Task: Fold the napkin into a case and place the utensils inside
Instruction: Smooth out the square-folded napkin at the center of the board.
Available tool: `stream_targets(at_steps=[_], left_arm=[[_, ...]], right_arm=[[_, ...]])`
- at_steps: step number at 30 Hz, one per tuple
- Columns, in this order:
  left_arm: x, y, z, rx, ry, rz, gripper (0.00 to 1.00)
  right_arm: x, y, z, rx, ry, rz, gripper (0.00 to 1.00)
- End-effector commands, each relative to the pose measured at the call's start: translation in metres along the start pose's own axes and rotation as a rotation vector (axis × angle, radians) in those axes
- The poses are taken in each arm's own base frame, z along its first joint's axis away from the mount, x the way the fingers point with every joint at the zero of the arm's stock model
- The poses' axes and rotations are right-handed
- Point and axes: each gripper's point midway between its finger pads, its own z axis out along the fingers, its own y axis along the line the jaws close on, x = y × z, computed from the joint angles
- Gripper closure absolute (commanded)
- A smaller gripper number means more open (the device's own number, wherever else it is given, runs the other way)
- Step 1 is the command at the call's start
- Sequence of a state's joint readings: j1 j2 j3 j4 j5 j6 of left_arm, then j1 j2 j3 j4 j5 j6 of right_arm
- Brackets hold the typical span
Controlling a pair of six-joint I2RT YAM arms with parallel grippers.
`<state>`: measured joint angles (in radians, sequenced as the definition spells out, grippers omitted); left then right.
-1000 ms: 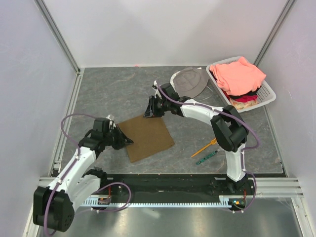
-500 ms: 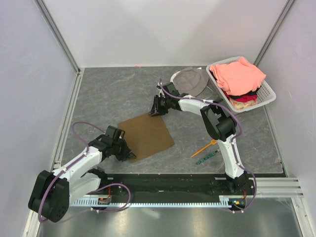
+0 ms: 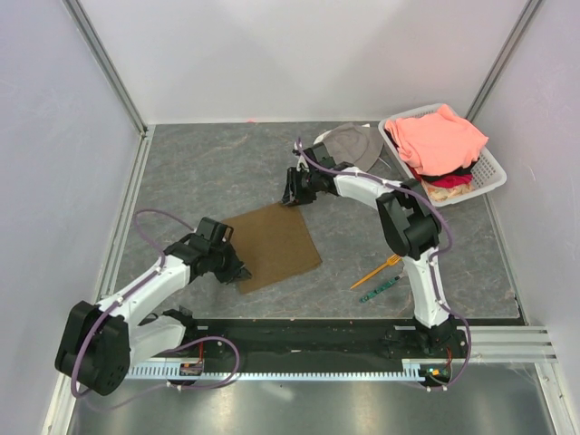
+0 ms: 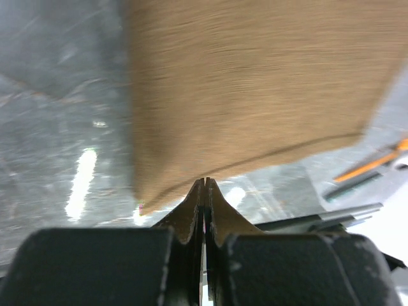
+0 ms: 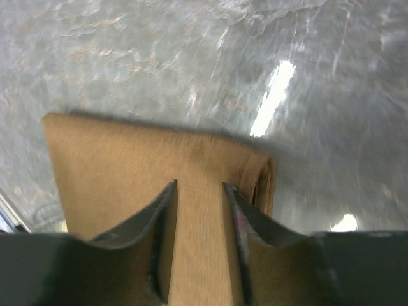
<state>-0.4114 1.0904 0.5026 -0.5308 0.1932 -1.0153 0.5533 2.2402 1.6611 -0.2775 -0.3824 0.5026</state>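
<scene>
Looking down on a mottled grey surface [image 3: 208, 172], boxed in by pale walls [image 3: 317, 54], with metal framing [image 3: 107, 68] up the corners and a rail along the near edge. Dead centre, the napkin [image 3: 272, 246]: brown, folded flat, lying askew between the two arms. At its near-left corner, the left end effector [image 3: 239, 271], fingers pressed tight together, tips right at the cloth's edge; pinching fabric or not, impossible to tell. At the far corner, the right end effector [image 3: 291, 193], fingers apart, set over the layered fold. Off to the right and clear of the cloth, the orange fork [image 3: 376, 272] and the green patterned utensil [image 3: 381, 289], side by side. Back right, a white basket [image 3: 494, 172] heaped with pink clothes [image 3: 439, 136], with a grey hat [image 3: 349, 149] just beside it.
</scene>
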Motion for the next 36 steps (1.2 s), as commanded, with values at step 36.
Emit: stream_targets(at_steps=[36], left_arm=[[-0.003,-0.114,-0.008,0.367,0.027,0.476,0.72]], right_arm=[[0.162,-0.016,-0.112,0.093,0.108,0.026,0.64]])
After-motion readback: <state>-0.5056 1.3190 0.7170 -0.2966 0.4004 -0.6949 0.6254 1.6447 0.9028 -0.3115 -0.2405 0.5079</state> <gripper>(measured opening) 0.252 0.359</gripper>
